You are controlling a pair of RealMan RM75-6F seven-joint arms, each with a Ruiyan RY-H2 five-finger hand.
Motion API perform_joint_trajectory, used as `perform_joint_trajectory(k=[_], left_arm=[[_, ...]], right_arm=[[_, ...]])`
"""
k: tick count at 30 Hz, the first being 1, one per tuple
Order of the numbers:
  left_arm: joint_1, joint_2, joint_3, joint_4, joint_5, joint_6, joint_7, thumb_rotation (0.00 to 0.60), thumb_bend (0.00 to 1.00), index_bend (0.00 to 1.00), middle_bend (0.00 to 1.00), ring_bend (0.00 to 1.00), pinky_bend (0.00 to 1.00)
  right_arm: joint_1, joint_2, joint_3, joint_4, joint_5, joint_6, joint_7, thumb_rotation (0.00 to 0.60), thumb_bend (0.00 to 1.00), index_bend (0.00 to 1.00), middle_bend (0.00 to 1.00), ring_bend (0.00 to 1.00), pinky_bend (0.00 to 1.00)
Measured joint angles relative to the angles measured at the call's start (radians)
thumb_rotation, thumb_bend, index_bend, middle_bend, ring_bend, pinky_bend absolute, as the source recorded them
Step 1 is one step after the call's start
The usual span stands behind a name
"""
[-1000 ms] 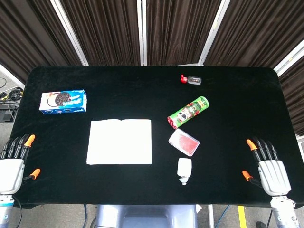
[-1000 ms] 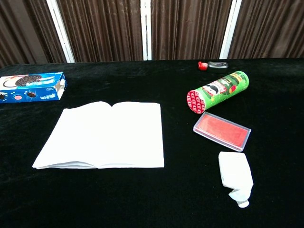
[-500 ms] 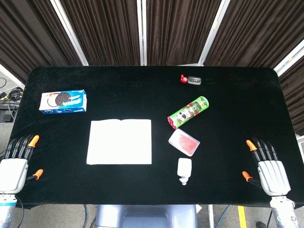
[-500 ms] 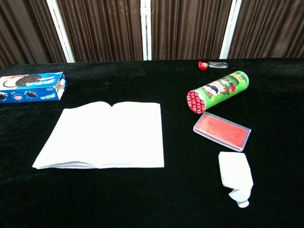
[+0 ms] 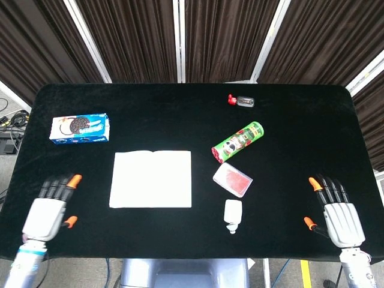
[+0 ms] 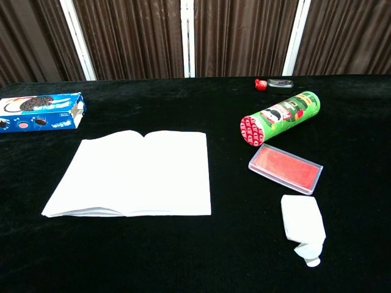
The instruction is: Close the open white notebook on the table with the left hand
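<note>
The white notebook (image 5: 151, 179) lies open and flat on the black table (image 5: 180, 114), left of centre; the chest view shows the same notebook (image 6: 133, 173) with its spine running front to back. My left hand (image 5: 50, 207) hovers over the table's front left corner, fingers spread and empty, a hand's width left of the notebook. My right hand (image 5: 336, 211) sits at the front right edge, fingers spread, holding nothing. Neither hand appears in the chest view.
A blue cookie box (image 5: 80, 128) lies at the far left. Right of the notebook are a green chip can (image 5: 237, 142), a red flat case (image 5: 233, 179) and a white capped bottle (image 5: 233, 215). A small red-capped bottle (image 5: 240, 100) lies near the back.
My left hand has moved right and inward over the table toward the notebook. The right hand has barely shifted. The notebook has stayed open.
</note>
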Motion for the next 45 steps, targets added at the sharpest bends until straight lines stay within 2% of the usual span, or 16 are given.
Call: perform_joint_trajectory(k=[7, 12, 20, 34, 45], left_arm=[[-0.063, -0.132, -0.019, 0.011, -0.064, -0.107, 0.148, 0.6, 0.22, 0.0, 0.0, 0.0, 0.0], [-0.099, -0.21, -0.034, 0.048, -0.106, -0.157, 0.192, 0.6, 0.26, 0.0, 0.0, 0.0, 0.0], [-0.146, -0.305, -0.049, 0.12, -0.144, -0.201, 0.236, 0.6, 0.27, 0.0, 0.0, 0.0, 0.0], [-0.201, -0.386, -0.074, 0.223, -0.21, -0.245, 0.253, 0.6, 0.3, 0.0, 0.0, 0.0, 0.0], [-0.22, -0.42, -0.069, 0.289, -0.212, -0.24, 0.249, 0.6, 0.34, 0.0, 0.0, 0.0, 0.0]], right_arm=[[0.002, 0.003, -0.001, 0.0, 0.005, -0.01, 0.007, 0.6, 0.09, 0.0, 0.0, 0.0, 0.0], [0.002, 0.005, -0.003, -0.003, 0.002, -0.009, 0.012, 0.6, 0.09, 0.0, 0.0, 0.0, 0.0], [0.002, 0.005, -0.007, -0.005, -0.004, -0.011, 0.014, 0.6, 0.09, 0.0, 0.0, 0.0, 0.0], [0.002, 0.003, -0.011, -0.003, -0.008, -0.013, 0.016, 0.6, 0.09, 0.0, 0.0, 0.0, 0.0], [0.002, 0.003, -0.013, -0.005, -0.01, -0.015, 0.017, 0.6, 0.09, 0.0, 0.0, 0.0, 0.0]])
